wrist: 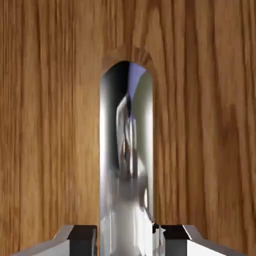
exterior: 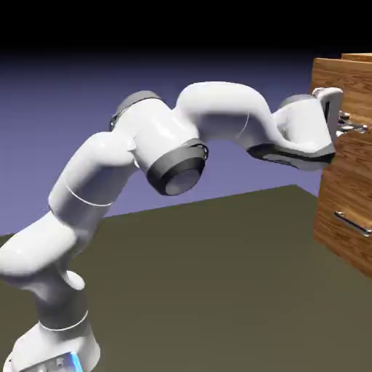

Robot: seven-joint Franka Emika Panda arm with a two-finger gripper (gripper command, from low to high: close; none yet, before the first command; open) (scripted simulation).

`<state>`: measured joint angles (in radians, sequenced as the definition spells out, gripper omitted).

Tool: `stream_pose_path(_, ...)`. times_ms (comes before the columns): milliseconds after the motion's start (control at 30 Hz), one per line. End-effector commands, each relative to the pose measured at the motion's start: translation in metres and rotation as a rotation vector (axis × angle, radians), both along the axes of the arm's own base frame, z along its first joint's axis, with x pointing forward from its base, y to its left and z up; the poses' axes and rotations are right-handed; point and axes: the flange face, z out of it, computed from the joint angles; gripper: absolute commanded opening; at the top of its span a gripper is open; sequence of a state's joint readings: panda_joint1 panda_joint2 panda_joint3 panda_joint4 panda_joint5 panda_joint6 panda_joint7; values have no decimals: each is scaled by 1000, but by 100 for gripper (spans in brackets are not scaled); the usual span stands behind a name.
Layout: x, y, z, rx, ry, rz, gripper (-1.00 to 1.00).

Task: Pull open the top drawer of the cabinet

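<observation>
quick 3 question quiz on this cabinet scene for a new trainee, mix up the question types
1. True or false: the gripper is closed on the silver handle of the top drawer.
2. Multiple choice: in the exterior view, the other handle that shows on the cabinet is A) above the gripped one, B) below it, C) level with it.
3. Fill in: in the hand view, the surface behind the handle is ____.

Key
1. True: a finger pad sits on each side of the bar.
2. B
3. wood grain
</observation>
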<state>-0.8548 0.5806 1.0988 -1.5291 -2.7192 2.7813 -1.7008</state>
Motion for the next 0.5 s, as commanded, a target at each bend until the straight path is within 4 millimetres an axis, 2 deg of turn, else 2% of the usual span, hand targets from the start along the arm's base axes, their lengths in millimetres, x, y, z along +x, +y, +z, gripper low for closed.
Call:
stream_pose_path(0,-8,0,0,1,1,0,-100)
stream_pose_path(233,-62,0,0,1,1,0,-100)
stream_pose_path(467,-94,0,0,1,1,0,-100)
